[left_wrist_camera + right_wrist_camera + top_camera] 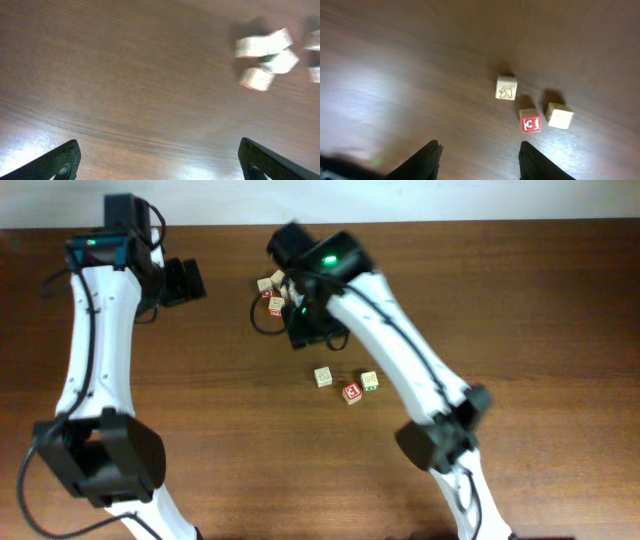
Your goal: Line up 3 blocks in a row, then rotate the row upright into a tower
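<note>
**A:** Start nearest the arm bases. Where are the blocks?

**B:** All three sit loose on the table (560,300), grouped near its middle. The red-faced block (530,123) is nearest. The yellow-edged block (559,115) is just beside it, with a sliver of wood between them as far as I can see. The pale block (506,88), which has a faint mark on top, stands a little apart on the other side.

**A:** Is anything holding them?

**B:** No. The right gripper (480,146) hangs on the far side of the group with its jaws apart and nothing between them. In its wrist view the fingers frame only bare wood, short of the blocks.

**A:** And farther back?

**B:** Beyond that gripper is a clump of other cubes (271,292). They are too blurred in the left wrist view to read their faces. The left gripper (159,145) is off at the far left, with its jaws spread wide, empty, over bare table.

**A:** So how far along is the job?

**B:** Hard to say. The red-faced block sits skewed against its neighbours, which might be a turn already made, but that alone proves nothing. Neither gripper is on a block, so I'd judge this a pause between grasps. Any block left to turn needs the right gripper to come down over it, close, and twist.
</note>
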Robot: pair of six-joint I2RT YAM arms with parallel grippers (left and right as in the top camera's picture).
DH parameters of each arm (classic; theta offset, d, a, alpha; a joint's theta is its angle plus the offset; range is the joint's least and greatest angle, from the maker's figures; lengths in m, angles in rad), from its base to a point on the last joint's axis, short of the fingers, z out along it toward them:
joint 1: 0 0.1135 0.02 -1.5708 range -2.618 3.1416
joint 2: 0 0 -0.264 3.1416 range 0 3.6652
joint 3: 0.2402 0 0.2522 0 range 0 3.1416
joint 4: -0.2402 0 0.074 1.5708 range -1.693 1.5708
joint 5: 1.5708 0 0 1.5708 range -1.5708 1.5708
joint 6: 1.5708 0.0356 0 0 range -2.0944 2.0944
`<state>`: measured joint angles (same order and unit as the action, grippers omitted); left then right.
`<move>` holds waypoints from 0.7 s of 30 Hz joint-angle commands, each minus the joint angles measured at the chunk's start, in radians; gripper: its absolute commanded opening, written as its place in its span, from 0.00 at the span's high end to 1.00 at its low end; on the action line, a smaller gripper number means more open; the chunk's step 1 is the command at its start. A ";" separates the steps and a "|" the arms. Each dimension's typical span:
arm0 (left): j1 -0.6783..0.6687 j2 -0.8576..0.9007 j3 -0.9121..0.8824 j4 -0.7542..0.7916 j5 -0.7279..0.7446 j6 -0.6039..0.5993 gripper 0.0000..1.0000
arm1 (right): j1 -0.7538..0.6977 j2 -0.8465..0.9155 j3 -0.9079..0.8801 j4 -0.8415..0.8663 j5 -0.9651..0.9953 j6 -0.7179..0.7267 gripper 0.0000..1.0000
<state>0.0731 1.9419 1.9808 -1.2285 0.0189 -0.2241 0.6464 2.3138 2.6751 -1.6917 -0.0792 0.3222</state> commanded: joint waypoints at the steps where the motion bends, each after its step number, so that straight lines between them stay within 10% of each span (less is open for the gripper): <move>1: -0.053 -0.152 0.084 -0.023 0.124 0.020 0.01 | -0.035 -0.222 0.045 -0.007 0.009 -0.031 0.48; 12: -0.268 -0.225 0.018 -0.196 -0.035 -0.094 0.06 | -0.100 -0.882 -0.553 -0.006 0.169 0.222 0.48; 21: -0.277 -0.218 -0.294 0.035 -0.068 -0.210 0.08 | -0.097 -0.809 -1.241 0.447 0.004 0.293 0.59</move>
<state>-0.2028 1.7130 1.7809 -1.2465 -0.0299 -0.3855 0.5484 1.4803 1.5608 -1.3426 0.0055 0.5907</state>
